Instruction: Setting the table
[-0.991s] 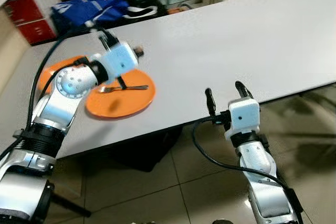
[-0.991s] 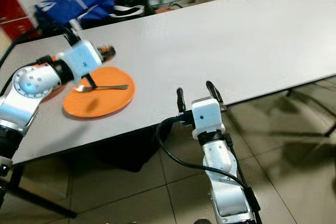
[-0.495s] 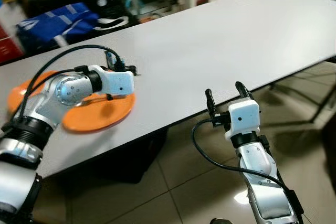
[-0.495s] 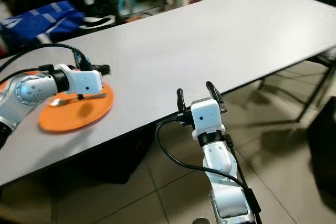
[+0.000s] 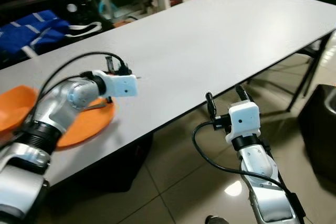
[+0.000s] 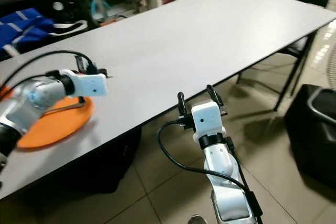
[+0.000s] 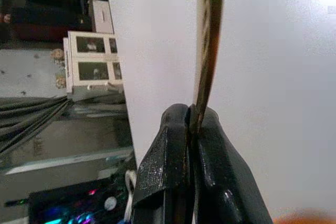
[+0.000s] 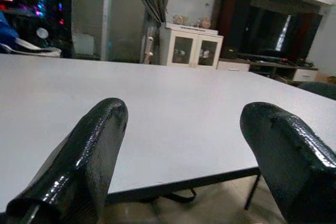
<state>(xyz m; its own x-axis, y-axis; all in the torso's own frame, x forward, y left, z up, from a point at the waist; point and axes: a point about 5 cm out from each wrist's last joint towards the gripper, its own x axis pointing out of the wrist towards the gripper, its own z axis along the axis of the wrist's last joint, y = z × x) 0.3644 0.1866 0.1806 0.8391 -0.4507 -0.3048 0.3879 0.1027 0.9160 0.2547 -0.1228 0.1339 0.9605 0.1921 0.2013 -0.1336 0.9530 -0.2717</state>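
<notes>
The left arm reached forward with its elbow bent, and the left gripper (image 7: pixel 190 145) had its two black fingers (image 7: pixel 157 166) pressed flat together, a thin metal handle (image 7: pixel 207 45) pinched between the jaws and running straight out past the tips. The right arm was raised in front of the body with its wrist upright, and the right gripper (image 5: pixel 226 97) pointed forward with its fingers (image 8: pixel 89 156) spread well apart, nothing between the jaws.
</notes>
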